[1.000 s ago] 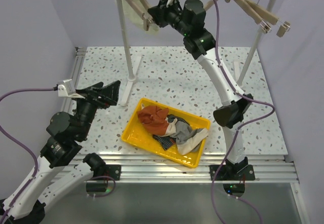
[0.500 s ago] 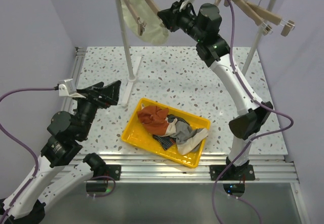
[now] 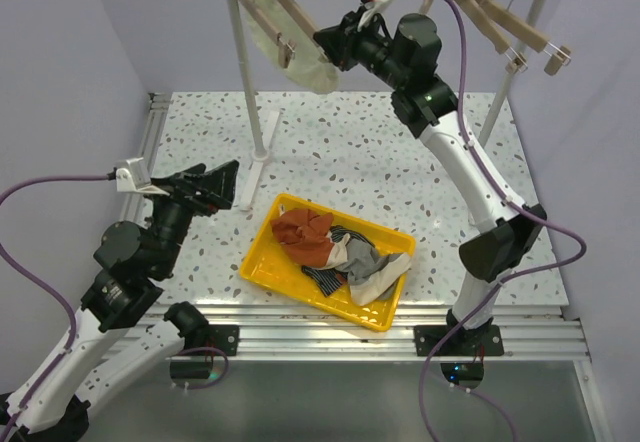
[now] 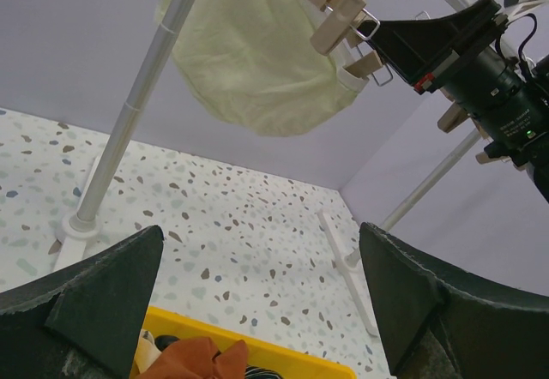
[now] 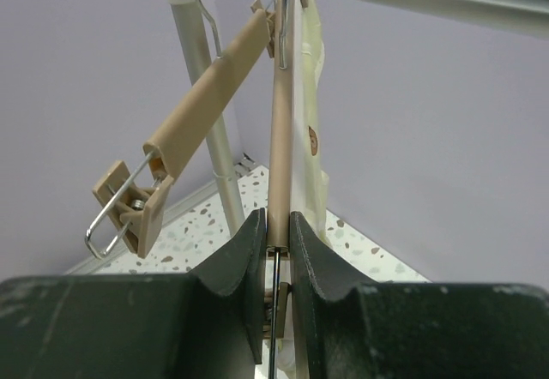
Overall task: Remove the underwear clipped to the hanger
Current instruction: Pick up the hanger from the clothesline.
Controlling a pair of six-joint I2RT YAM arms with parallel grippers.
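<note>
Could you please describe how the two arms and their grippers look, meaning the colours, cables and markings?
Both arms have white link shells and black joint housings. A purple cable runs along each. The left gripper and right gripper have black, wedge-shaped fingers. A small white part sits on each wrist; the right one carries a red piece. Small green lights glow on several joints and at the bases.

A pale cream-green pair of underwear [image 3: 300, 47] hangs clipped to a wooden hanger [image 3: 268, 17] on the rail, sagging in a soft pouch. The orange-red [image 3: 305, 235], striped navy [image 3: 325, 280] and grey-white [image 3: 380, 272] pairs lie heaped in the yellow tray [image 3: 262, 267].
</note>
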